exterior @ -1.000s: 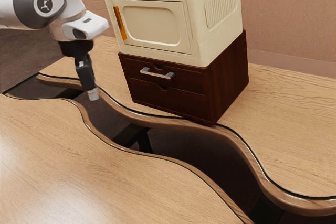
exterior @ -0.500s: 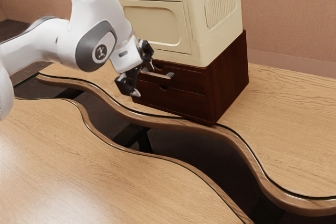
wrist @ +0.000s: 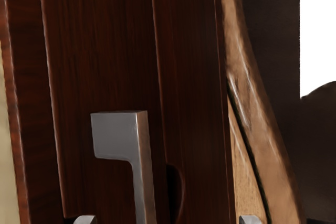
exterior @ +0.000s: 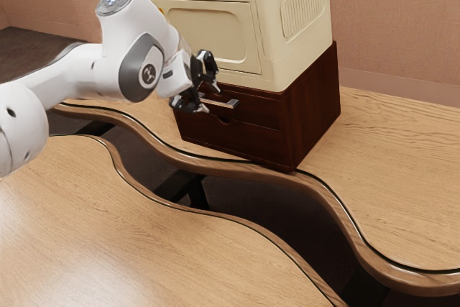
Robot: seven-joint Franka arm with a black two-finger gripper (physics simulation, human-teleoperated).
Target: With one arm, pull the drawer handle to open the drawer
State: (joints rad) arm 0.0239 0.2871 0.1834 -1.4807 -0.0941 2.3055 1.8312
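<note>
Silver drawer handle [exterior: 226,103], exterior view, four o'clock from fingers [wrist: 85,220]: spread wide, empty. Risk: off-centre closing, slipping.

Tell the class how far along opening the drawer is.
Done, it seems: the hand is at the handle. Under way: the grasp, with open fingers either side of the handle. Left: closing on it and pulling, since the upper drawer looks shut, its front flush with the cabinet.
</note>
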